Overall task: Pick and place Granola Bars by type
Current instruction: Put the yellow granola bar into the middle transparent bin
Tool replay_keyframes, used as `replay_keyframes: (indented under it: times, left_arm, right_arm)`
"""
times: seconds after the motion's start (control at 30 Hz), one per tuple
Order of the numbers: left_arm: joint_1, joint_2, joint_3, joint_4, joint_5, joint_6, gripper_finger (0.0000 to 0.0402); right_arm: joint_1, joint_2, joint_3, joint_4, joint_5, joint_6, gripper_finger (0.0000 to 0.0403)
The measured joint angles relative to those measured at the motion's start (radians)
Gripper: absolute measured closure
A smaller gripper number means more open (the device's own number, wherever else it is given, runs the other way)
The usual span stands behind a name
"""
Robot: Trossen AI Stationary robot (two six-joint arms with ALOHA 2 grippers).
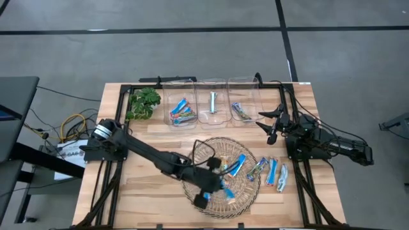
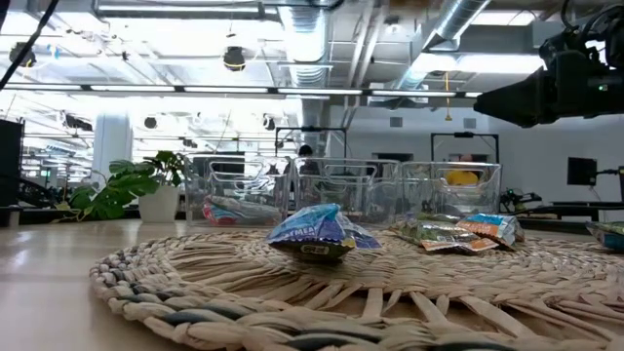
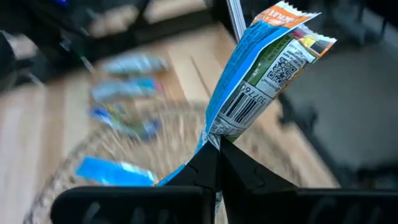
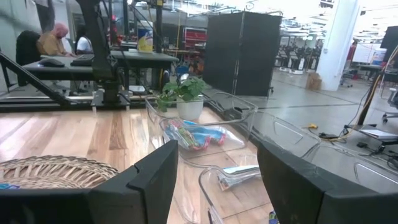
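Note:
My left gripper (image 1: 214, 185) is over the round wicker mat (image 1: 220, 195), shut on a blue bar (image 3: 267, 68) with a barcode on its wrapper. More bars lie on the mat (image 1: 236, 165) (image 2: 317, 234) and on the wood to its right (image 1: 278, 174). Three clear bins along the far edge each hold bars: blue and multicoloured ones (image 1: 182, 112), a pale silver one (image 1: 213, 102) and some more (image 1: 241, 110). My right gripper (image 1: 271, 126) (image 4: 217, 186) waits open beside the right-hand bin, touching nothing. My left gripper pinches the blue bar by one crimped end (image 3: 214, 134) between its two fingers (image 3: 242, 171). The rest of the wrapper stands out beyond the fingertips, tilted, with its other crimped end (image 3: 292, 15) free. In the left wrist view it looks clear of the mat.
A potted green plant (image 1: 144, 102) stands at the far left corner beside the bins. A black frame (image 1: 115, 96) runs around the table's edges. Bare wood (image 1: 144, 198) lies left of the mat. People sit at desks in the room beyond (image 4: 59, 37).

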Motion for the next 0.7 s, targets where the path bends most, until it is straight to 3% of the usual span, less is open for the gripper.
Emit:
replay_keyframes:
  times: [0.27, 0.47, 0.7]
  left_arm:
    - [0.041, -0.003, 0.175, 0.005, 0.12, -0.09, 0.0397]
    - [0.071, -0.003, 0.179, -0.018, 0.133, -0.09, 0.0397]
    - [0.198, -0.002, 0.179, -0.053, 0.129, -0.062, 0.0397]
  right_arm:
    - [0.0, 0.0, 0.0, 0.0, 0.0, 0.0, 0.0188]
    - [0.0, 0.0, 0.0, 0.0, 0.0, 0.0, 0.0188]
    - [0.0, 0.0, 0.0, 0.0, 0.0, 0.0, 0.0188]
